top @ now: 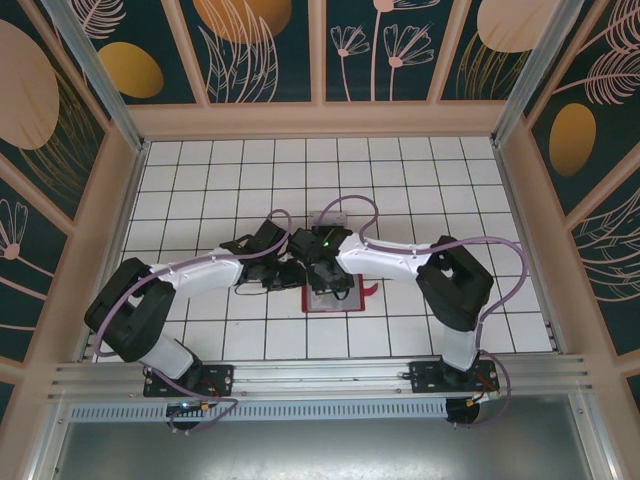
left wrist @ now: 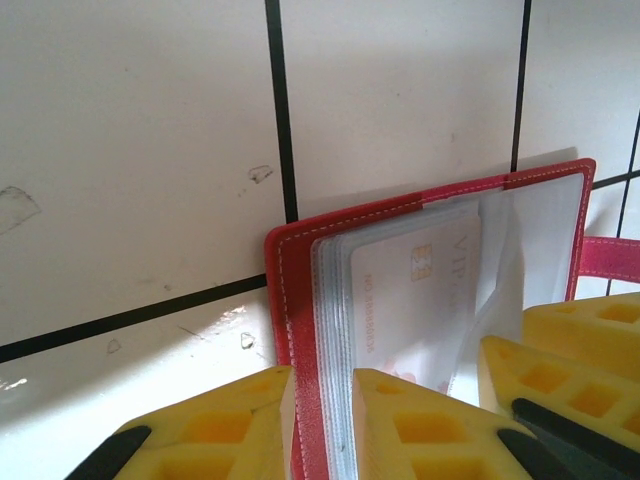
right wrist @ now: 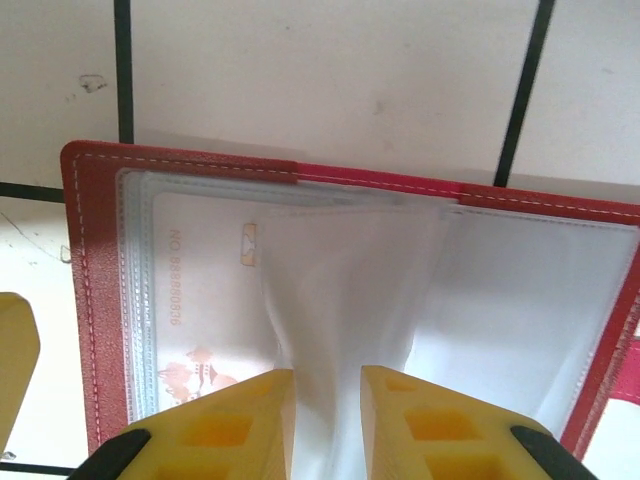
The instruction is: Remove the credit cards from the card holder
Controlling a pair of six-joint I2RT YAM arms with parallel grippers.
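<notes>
Print on one pale card in the card holder [left wrist: 287, 300]

Left wrist view: the card [left wrist: 410, 300] sits behind a clear sleeve [left wrist: 500, 250]. Large faint letters "VIP" run lengthwise near its right side. A small line "NO" plus a string of digits, mostly 8s, runs along its left side, and a small gold chip mark [left wrist: 421, 265] lies between them. Right wrist view: the same card [right wrist: 190, 300] reads "NO 8888…", with the last digits possibly 36, though this is unsure. The red emblem [right wrist: 195, 375] below the number is too blurred to read.
</notes>
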